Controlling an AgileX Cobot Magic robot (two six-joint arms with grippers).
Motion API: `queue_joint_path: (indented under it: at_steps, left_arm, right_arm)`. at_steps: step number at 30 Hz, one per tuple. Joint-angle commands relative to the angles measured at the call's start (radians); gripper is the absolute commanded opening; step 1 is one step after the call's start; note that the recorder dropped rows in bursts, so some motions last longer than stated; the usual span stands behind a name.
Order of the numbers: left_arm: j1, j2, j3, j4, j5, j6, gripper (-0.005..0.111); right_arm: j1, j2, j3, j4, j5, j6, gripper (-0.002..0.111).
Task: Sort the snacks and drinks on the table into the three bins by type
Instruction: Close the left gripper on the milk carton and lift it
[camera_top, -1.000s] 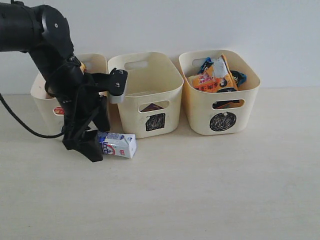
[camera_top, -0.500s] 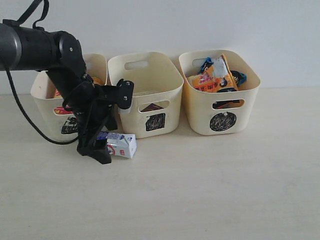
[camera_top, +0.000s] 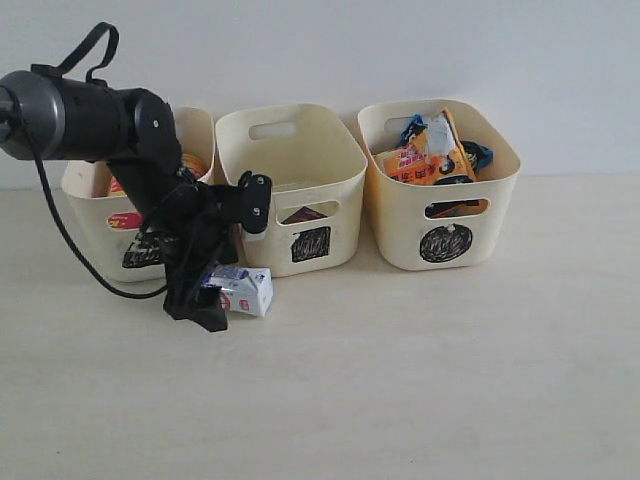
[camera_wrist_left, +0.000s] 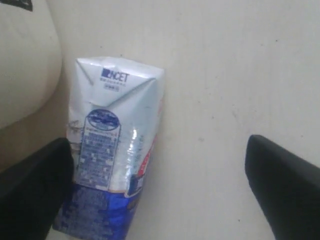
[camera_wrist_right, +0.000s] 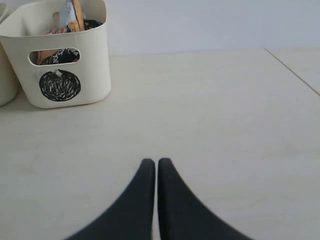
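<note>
The left tool (camera_top: 213, 296) (camera_wrist_left: 157, 150) stands low over the table (camera_top: 450, 380) with its fingers (camera_wrist_left: 32, 187) spread wide. The blue-white carton (camera_top: 246, 290) (camera_wrist_left: 112, 150) lies on its side between them. In the left wrist view the carton sits hard against one finger, while a broad strip of bare table (camera_wrist_left: 220, 90) runs up to the other. The carton's gabled end points away from the tool, and a bin's rounded cream wall (camera_wrist_left: 22, 60) curves in just beside that end, leaving only a narrow gap.

Just behind the tool stand the triangle-marked bin (camera_top: 88, 190) and the square-marked bin (camera_top: 300, 165), rim to rim. The arm's dark wrist crosses in front of both. The circle-marked bin (camera_top: 445, 235) (camera_wrist_right: 60, 55) stands farther off to the tool's right and holds the orange-white bag (camera_top: 425, 158) and the blue bag (camera_top: 479, 154), both poking above its rim.

The right tool (camera_wrist_right: 156, 167) is pressed together with no gap, over bare table (camera_wrist_right: 225, 125). The circle-marked bin is well ahead of it and to one side. The table's far edge meets the wall beyond.
</note>
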Motion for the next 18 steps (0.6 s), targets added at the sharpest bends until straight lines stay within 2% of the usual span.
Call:
queue_joint_path:
  at_steps: [1,7,9,11,13,14,18]
  left_arm:
    - [0.003,0.026,0.004,0.012,-0.062,0.003,0.086]
    - [0.003,0.055,0.004,0.020,-0.114,0.003,0.086]
    - [0.003,0.068,0.004,0.030,-0.108,0.003,0.082]
    - [0.003,0.075,0.004,0.034,-0.094,0.003,0.064]
    - [0.003,0.075,0.004,0.070,-0.057,0.003,0.028]
    - [0.001,0.072,0.004,0.084,-0.024,0.003,0.004]
    - [-0.001,0.045,0.004,0.087,0.050,-0.039,0.004]
  right_arm:
    - [-0.003,-0.005,0.004,-0.003,-0.004,0.006,0.000]
    - [-0.003,-0.005,0.004,-0.003,-0.004,0.006,0.000]
    - [-0.003,-0.005,0.004,-0.003,-0.004,0.006,0.000]
    - [-0.003,-0.005,0.004,-0.003,-0.004,0.006,0.000]
    - [-0.003,-0.005,0.004,-0.003,-0.004,0.006,0.000]
    - [-0.003,-0.005,0.004,-0.003,-0.004,0.006,0.000]
    - [-0.003,-0.005,0.004,-0.003,-0.004,0.006,0.000]
